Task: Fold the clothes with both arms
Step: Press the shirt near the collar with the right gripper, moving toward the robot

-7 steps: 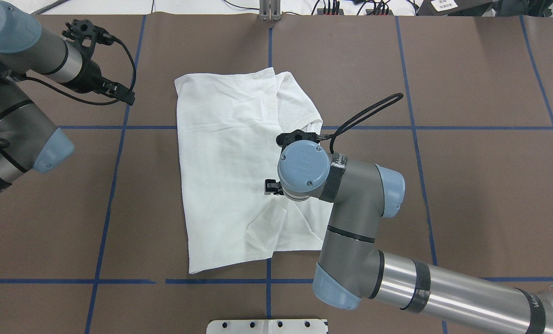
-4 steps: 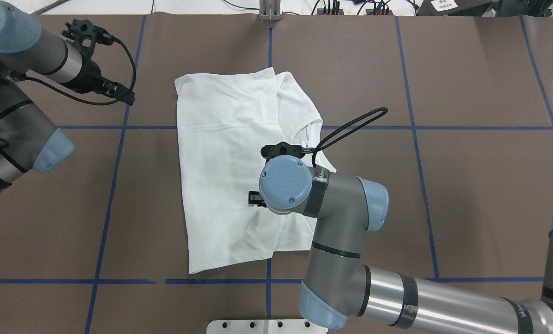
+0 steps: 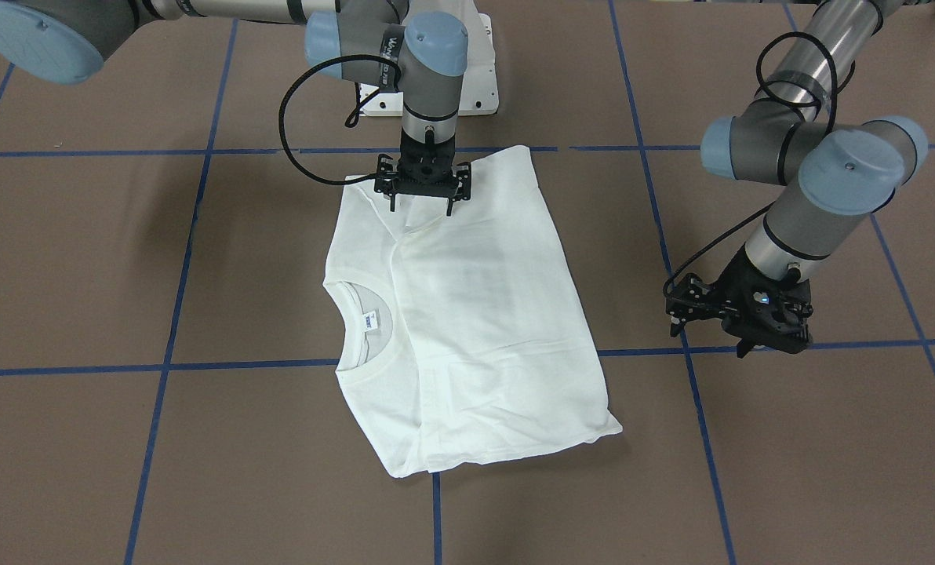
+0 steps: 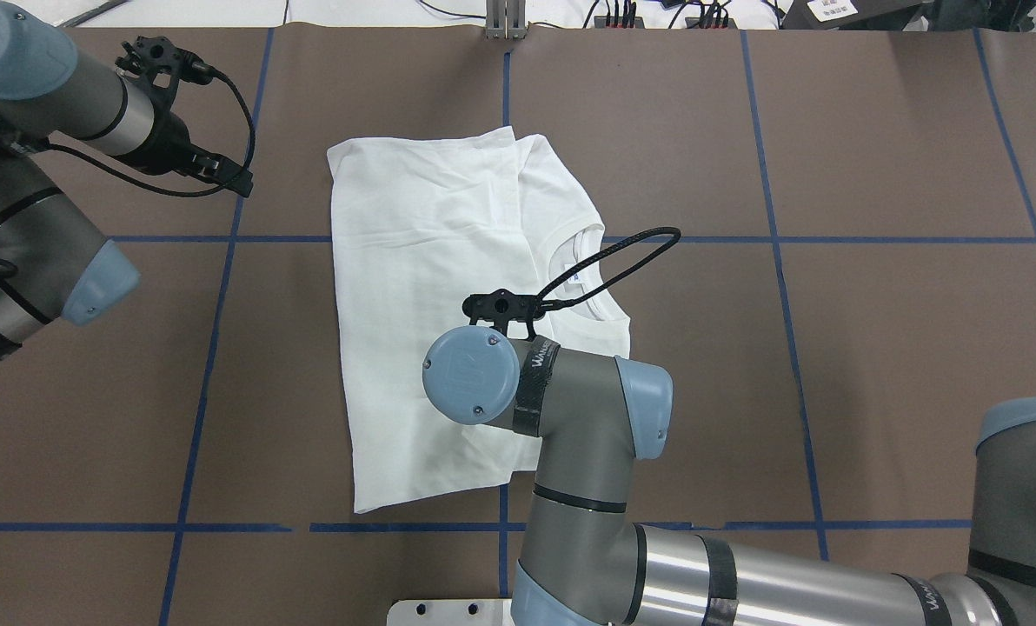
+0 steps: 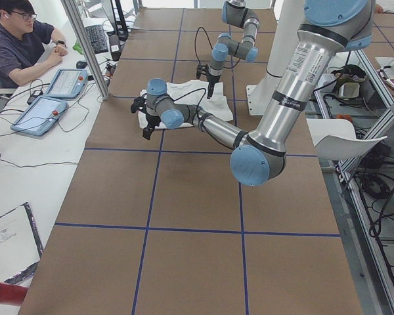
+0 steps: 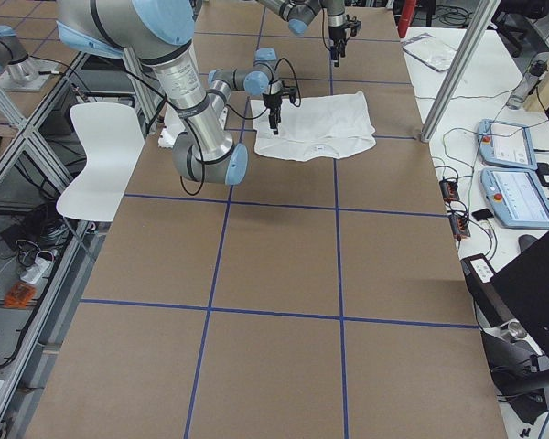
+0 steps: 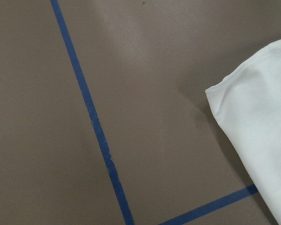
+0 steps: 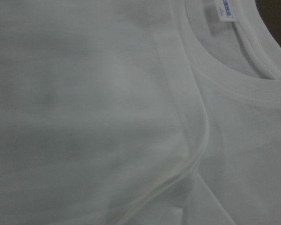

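Moved since a second ago: right arm (image 4: 587, 409), its wrist swung toward the lower left of the overhead view, uncovering the collar (image 4: 603, 315) and small label (image 4: 577, 276). No change at the left arm (image 4: 40, 209) or in the lie of the shirt (image 4: 414, 261).

Shirt flat on the brown counter (image 4: 874, 130), centre of the overhead view, across a blue tape line (image 4: 831, 239). One side folded over the body, with the fold edge running past the collar.

Right gripper (image 3: 423, 205) pointing straight down at the shirt's upper edge in the front view. Fingers (image 3: 450, 205) spread, holding nothing. Touching the cloth or just above it: cannot tell. Black cable (image 4: 622, 256) looping from the wrist over the collar. Lower right part of the shirt hidden behind the right arm's wrist and elbow in the overhead view.

Left gripper (image 3: 762, 339) well apart from the shirt, right side of the front view, low over the tape. Fingers released. From the left wrist camera, only a shirt corner at the right edge, near crossing tape lines.

Around: white base plate (image 3: 483, 78) at the top of the front view, near the shirt. Seated person (image 5: 20, 46) with two tablets (image 5: 65, 82), upper left of the left-side view. White chair (image 6: 101, 137), left of the right-side view.
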You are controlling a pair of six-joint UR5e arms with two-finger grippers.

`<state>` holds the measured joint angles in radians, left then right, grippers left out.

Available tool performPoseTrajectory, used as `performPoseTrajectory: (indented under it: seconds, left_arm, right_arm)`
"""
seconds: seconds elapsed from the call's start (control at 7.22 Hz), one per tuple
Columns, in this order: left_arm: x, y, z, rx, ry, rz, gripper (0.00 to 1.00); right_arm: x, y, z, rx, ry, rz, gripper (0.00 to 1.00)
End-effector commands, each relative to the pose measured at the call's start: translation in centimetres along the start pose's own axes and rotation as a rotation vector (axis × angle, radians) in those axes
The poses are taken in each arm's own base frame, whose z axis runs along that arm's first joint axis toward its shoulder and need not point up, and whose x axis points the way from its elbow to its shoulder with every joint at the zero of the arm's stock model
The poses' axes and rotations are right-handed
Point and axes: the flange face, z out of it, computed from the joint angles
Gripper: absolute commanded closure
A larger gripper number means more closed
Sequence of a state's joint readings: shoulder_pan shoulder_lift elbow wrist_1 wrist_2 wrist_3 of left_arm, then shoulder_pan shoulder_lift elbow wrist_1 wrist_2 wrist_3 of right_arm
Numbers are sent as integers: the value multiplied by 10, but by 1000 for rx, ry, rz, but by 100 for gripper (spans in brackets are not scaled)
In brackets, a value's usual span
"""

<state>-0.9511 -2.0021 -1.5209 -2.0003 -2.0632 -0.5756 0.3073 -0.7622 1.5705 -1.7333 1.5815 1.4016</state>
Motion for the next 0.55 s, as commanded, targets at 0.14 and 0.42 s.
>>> performPoseTrajectory:
  seconds: [0.14,0.42]
  left_arm:
    - [1,-1,-1,2,1,0,0]
    - [1,-1,-1,2,1,0,0]
  right_arm:
    - [-1,-18,-3,34,-20,55,0]
    - [-1,-19,10,35,-4,57,0]
